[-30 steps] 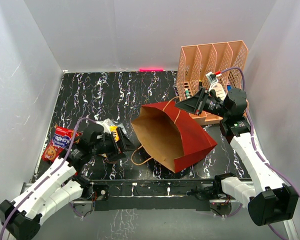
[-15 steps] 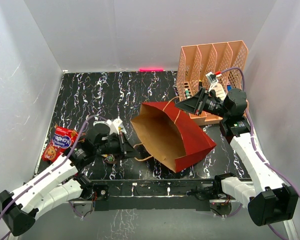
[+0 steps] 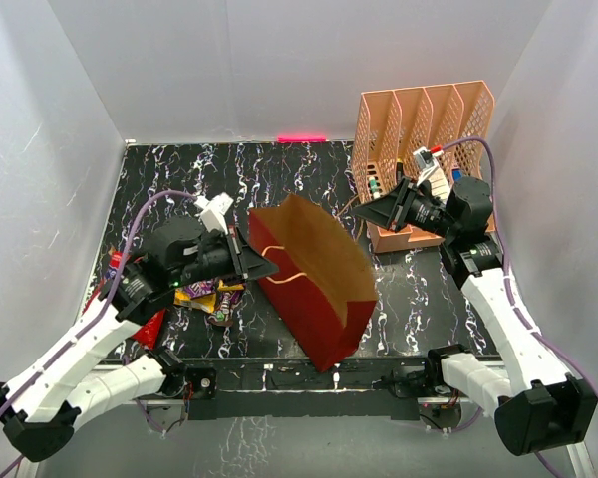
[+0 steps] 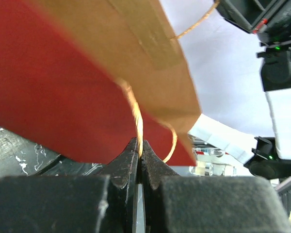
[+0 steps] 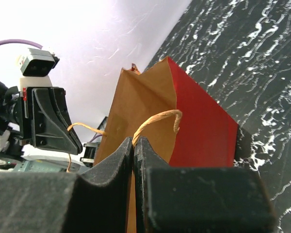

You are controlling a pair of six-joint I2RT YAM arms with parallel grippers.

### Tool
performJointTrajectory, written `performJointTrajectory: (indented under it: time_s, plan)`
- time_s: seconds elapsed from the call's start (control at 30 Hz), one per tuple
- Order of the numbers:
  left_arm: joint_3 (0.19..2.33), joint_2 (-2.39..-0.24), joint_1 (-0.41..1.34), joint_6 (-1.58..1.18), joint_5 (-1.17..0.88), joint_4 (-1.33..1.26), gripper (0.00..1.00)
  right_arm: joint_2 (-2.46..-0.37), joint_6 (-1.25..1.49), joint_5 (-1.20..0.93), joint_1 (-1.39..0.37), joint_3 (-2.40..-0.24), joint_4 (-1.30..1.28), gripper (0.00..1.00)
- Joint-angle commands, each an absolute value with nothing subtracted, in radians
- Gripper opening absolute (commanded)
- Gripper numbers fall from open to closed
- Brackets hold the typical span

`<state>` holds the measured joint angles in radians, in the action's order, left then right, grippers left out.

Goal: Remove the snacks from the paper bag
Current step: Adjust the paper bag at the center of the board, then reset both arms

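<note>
The paper bag (image 3: 324, 309), dark red outside and brown inside, hangs tilted between both arms, mouth upward and its base low near the table's front. My left gripper (image 3: 266, 267) is shut on one cord handle (image 4: 135, 114), the cord pinched at its tips (image 4: 139, 144) under the red wall (image 4: 48, 92). My right gripper (image 3: 363, 220) is shut on the other handle (image 5: 157, 118) at the bag's brown rim (image 5: 136, 97). Small purple and yellow snacks (image 3: 206, 293) lie on the table under my left arm. The large red snack bag (image 3: 150, 327) is mostly hidden by that arm.
A peach mesh file rack (image 3: 424, 124) with pens and small items stands at the back right, just behind my right wrist. White walls close in the black marbled table (image 3: 229, 179) on three sides.
My left gripper left the snack pile, shut on the bag's near handle and rose. The bag went from hanging from my right gripper alone to hanging between both grippers, shifted left.
</note>
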<state>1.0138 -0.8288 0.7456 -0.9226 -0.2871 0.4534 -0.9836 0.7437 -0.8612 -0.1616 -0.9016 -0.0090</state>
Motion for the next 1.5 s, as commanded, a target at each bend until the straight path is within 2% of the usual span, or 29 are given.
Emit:
performJointTrajectory:
  time_s: [0.0, 0.3, 0.67, 0.7, 0.77, 0.83, 0.93, 1.03, 1.13, 1.17, 1.3, 1.47]
  plan:
    - [1.008, -0.858, 0.749, -0.890, -0.271, 0.460, 0.00, -0.949, 0.644, -0.774, -0.158, -0.925, -0.082, 0.07]
    - [1.104, -0.902, 0.749, -0.811, -0.158, 0.518, 0.00, -0.942, 0.507, -0.645, -0.156, -1.027, -0.235, 0.07]
    - [1.129, -0.938, 0.749, -0.796, -0.144, 0.500, 0.00, -0.934, 0.458, -0.604, -0.157, -1.042, -0.296, 0.07]
    - [1.126, -0.939, 0.749, -0.799, -0.143, 0.505, 0.05, -0.928, 0.458, -0.605, -0.156, -1.038, -0.301, 0.07]
    - [1.125, -0.933, 0.749, -0.795, -0.126, 0.525, 0.23, -0.911, 0.459, -0.614, -0.156, -1.035, -0.301, 0.09]
    - [1.130, -0.916, 0.749, -0.780, -0.096, 0.556, 0.42, -0.895, 0.457, -0.627, -0.157, -1.049, -0.318, 0.19]
    - [1.136, -0.877, 0.749, -0.757, -0.050, 0.577, 0.64, -0.880, 0.448, -0.635, -0.157, -1.087, -0.357, 0.43]
    - [1.166, -0.851, 0.748, -0.730, -0.006, 0.604, 0.80, -0.884, 0.425, -0.649, -0.157, -1.137, -0.420, 0.63]
    - [1.229, -0.854, 0.749, -0.692, 0.056, 0.665, 0.90, -0.893, 0.382, -0.627, -0.156, -1.207, -0.511, 0.81]
    - [1.253, -0.860, 0.749, -0.675, 0.080, 0.689, 0.97, -0.893, 0.367, -0.610, -0.156, -1.227, -0.542, 0.87]
    - [1.379, -0.885, 0.749, -0.600, 0.193, 0.791, 0.98, -0.886, 0.295, -0.482, -0.156, -1.327, -0.685, 0.98]
    - [1.589, -0.916, 0.749, -0.467, 0.308, 0.829, 0.98, -0.857, 0.180, -0.240, -0.156, -1.494, -0.878, 0.98]
